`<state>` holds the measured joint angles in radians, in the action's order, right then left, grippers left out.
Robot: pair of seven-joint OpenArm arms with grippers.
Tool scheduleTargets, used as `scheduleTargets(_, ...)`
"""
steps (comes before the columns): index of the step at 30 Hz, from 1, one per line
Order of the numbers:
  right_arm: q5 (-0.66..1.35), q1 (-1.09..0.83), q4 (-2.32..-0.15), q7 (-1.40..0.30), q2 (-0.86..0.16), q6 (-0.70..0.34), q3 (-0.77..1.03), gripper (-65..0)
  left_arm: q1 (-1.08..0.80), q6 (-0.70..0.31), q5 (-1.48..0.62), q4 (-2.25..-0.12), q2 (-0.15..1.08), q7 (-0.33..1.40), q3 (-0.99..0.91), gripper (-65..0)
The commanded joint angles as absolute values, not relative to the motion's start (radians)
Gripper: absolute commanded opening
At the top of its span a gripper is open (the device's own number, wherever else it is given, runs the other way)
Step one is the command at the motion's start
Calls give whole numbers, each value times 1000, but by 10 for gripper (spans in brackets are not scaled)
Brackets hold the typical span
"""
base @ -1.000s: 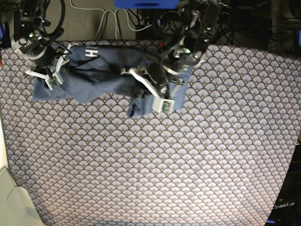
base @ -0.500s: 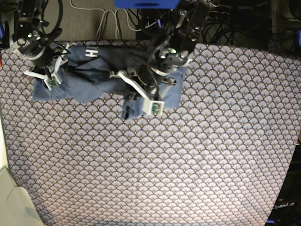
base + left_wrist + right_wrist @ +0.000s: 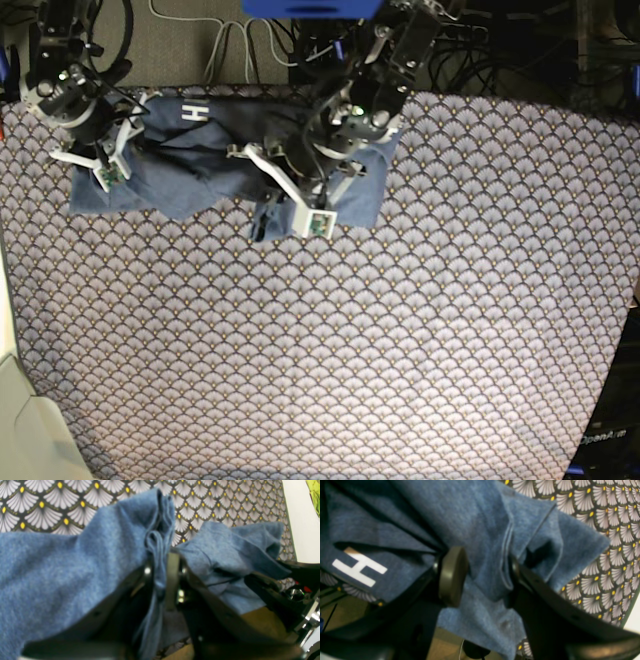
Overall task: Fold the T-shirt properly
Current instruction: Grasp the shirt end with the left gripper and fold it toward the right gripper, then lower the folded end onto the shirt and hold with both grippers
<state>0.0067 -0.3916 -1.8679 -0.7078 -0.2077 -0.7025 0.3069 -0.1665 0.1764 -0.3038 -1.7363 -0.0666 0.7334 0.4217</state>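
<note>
While both arms are working at the far edge of the scallop-patterned tabletop (image 3: 400,330), the slate-blue, soft cotton T-shirt (image 3: 215,160) with white block lettering is lying there bunched into a rumpled strip. The left tool (image 3: 162,580) is pinching a gathered fold of the cloth between nearly closed pads. The right tool (image 3: 482,575) is standing wider, with a thick bunch of fabric filling its gap. Judging by the creases and uneven edges, folding is only partly underway; flattening and neat squaring are remaining.
</note>
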Motion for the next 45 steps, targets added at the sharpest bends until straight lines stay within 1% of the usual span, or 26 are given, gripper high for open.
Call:
scheduleTargets(1, 15, -389, -1883, -691, -219, -698, 312, -388, -159, 168, -314, -1761, -77, 719, 426, -476)
scheduleTargets(4, 15, -389, -1883, -691, -220, -698, 312, -388, -159, 159, -315, -1776, -79, 756, 427, -279)
scheduleTargets(6, 15, -389, -1883, -691, -220, -698, 312, -388, -159, 159, -331, -1796, -77, 759, 443, -192)
scheduleTargets(8, 15, -389, -1883, -691, -220, -698, 312, -388, -151, 159, -363, -1804, -61, 756, 470, -154)
scheduleTargets(9, 15, -389, -1883, -691, -220, -698, 312, -388, -147, 160, -381, -1811, -47, 756, 478, -154)
scheduleTargets(11, 15, -389, -1883, -691, -220, -698, 312, -388, -136, 166, -409, -1827, -31, 756, 473, -175)
scheduleTargets(13, 15, -389, -1883, -691, -220, -698, 312, -388, -133, 168, -424, -1830, -19, 756, 469, -231)
scheduleTargets(15, 15, -389, -1885, -691, -220, -698, 312, -388, -133, 168, -429, -1827, 1, 759, 450, -325)
scheduleTargets(19, 15, -389, -1885, -691, -220, -698, 312, -388, -143, 168, -429, -1825, 22, 766, 398, -581)
scheduleTargets(20, 15, -389, -1886, -691, -220, -698, 312, -388, -145, 168, -429, -1825, 35, 766, 387, -629)
scheduleTargets(21, 15, -389, -1886, -691, -220, -698, 312, -388, -147, 168, -429, -1827, 47, 766, 380, -650)
scheduleTargets(23, 15, -387, -1890, -687, -220, -698, 317, -388, -163, 168, -429, -1828, 68, 766, 361, -641)
scheduleTargets(28, 15, -374, -1899, -682, -220, -698, 321, -388, -183, 168, -429, -1817, 79, 766, 291, -647)
scheduleTargets(33, 15, -378, -1933, -682, -219, -698, 321, -381, -173, 162, -429, -1704, 71, 762, 254, -647)
scheduleTargets(35, 15, -377, -1942, -688, -216, -698, 326, -361, -153, 162, -429, -1666, 71, 759, 260, -647)
scheduleTargets(40, 21, -357, -1951, -690, -188, -698, 429, -279, -140, 160, -429, -1593, 70, 756, 262, -647)
scheduleTargets(45, 22, -328, -1946, -691, -185, -698, 490, -244, -134, 160, -429, -1593, 70, 742, 263, -647)
